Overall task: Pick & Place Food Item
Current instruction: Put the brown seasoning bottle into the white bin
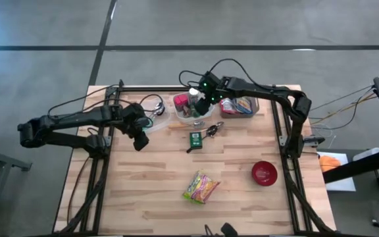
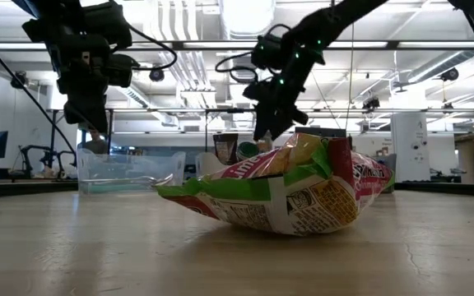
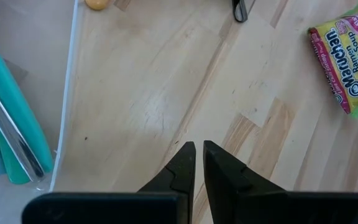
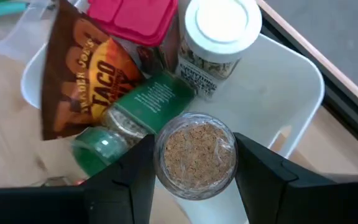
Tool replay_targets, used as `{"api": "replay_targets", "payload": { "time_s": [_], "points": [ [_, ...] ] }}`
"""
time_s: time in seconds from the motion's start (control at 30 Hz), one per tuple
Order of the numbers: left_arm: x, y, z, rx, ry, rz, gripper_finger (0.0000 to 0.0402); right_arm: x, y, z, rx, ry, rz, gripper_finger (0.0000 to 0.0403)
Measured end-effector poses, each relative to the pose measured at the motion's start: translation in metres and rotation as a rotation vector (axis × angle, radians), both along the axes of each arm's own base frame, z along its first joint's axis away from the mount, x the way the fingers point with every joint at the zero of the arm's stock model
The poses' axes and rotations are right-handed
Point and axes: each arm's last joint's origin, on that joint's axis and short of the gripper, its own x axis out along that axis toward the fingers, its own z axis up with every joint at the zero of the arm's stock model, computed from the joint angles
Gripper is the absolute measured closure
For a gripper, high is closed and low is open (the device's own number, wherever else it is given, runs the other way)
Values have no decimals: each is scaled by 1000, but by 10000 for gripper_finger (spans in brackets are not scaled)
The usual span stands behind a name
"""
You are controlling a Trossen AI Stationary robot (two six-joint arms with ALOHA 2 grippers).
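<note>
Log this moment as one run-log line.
right claw: shut on spice jar, over white bin | left claw: shut, empty | ramen packet: on table, untouched

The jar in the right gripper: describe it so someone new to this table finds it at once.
Start at the white bin at the table's far edge, crowded with seasonings. The right gripper sits above it, fingers either side of a small clear glass jar. Unlike the white-capped jar and green-lidded bottle beside it, it has its clear base to the camera, showing brown granules.

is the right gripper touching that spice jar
Touching: the right wrist view shows the right gripper with both fingers pressed against the sides of the spice jar.
</note>
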Motion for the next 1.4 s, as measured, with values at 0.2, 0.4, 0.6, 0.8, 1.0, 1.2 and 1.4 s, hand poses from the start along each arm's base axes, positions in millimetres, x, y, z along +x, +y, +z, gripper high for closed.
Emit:
{"api": "replay_targets", "payload": {
  "time_s": [0.2, 0.4, 0.6, 0.8, 1.0, 1.2, 1.4],
  "points": [
    [0, 0, 0, -2, 1, 4, 367, -2, -1, -22, -18, -28, -1, 233],
    [0, 0, 0, -9, 2, 16, 367, -6, 1, -38, -57, -10, 63, 233],
    [0, 0, 0, -9, 2, 16, 367, -10, 3, -47, -56, 15, 82, 233],
    [0, 0, 0, -11, 3, 20, 367, -10, 3, -47, -81, 23, 119, 233],
    [0, 0, 0, -16, 4, 29, 367, -4, 1, -61, -54, 43, 133, 233],
    [-1, 0, 0, -28, 15, 42, 367, 3, 0, -64, -25, 39, 116, 233],
    [-1, 0, -1, -30, 19, 45, 367, 1, -1, -60, -27, 60, 119, 210]
  ]
}}
